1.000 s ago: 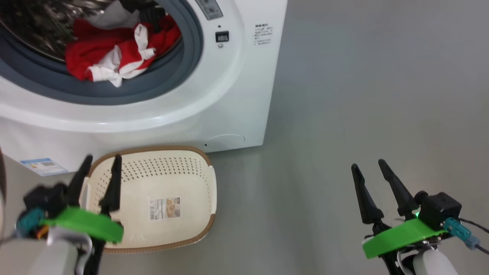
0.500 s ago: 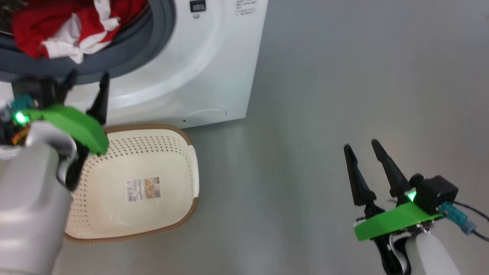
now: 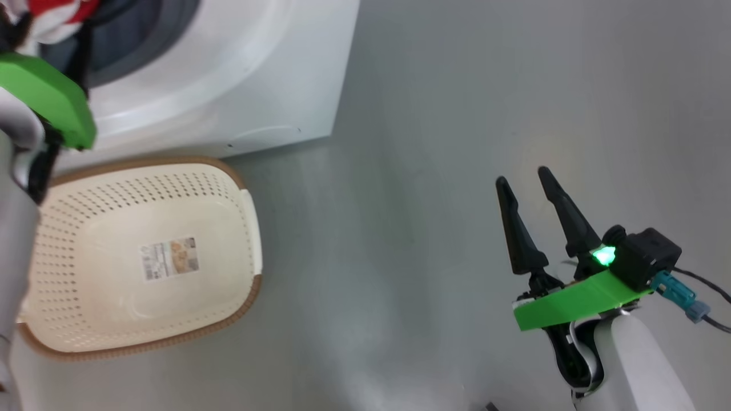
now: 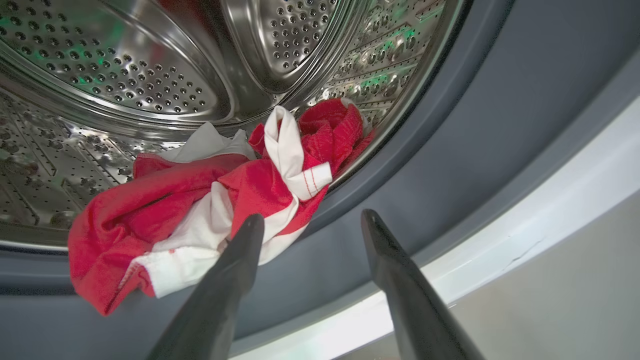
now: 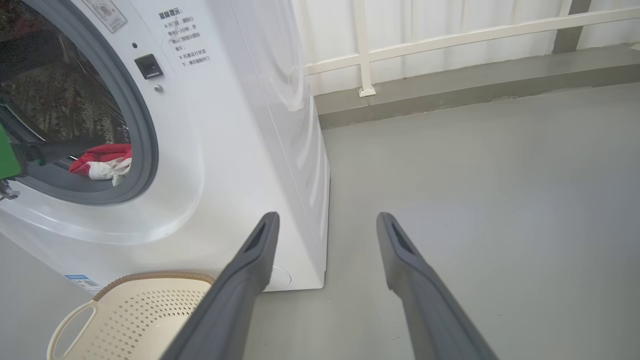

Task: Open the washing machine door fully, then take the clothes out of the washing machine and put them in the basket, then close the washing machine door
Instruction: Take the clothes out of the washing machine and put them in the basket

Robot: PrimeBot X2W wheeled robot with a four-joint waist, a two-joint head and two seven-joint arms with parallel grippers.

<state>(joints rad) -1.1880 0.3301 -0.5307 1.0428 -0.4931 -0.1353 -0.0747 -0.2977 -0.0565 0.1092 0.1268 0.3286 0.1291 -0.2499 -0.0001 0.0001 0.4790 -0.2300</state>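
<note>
Left pincer advanced to drum | spread, empty | clothes red-white, crumpled | right pincer spread, empty

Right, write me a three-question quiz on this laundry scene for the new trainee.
1. True or false: the basket holds no clothes.
2. Short answer: is the right gripper, out over the floor, open or shut?
3. The left gripper points at: A) the red clothes in the washing machine; B) the floor; C) the basket.
Key: 1 true; 2 open; 3 A.
</note>
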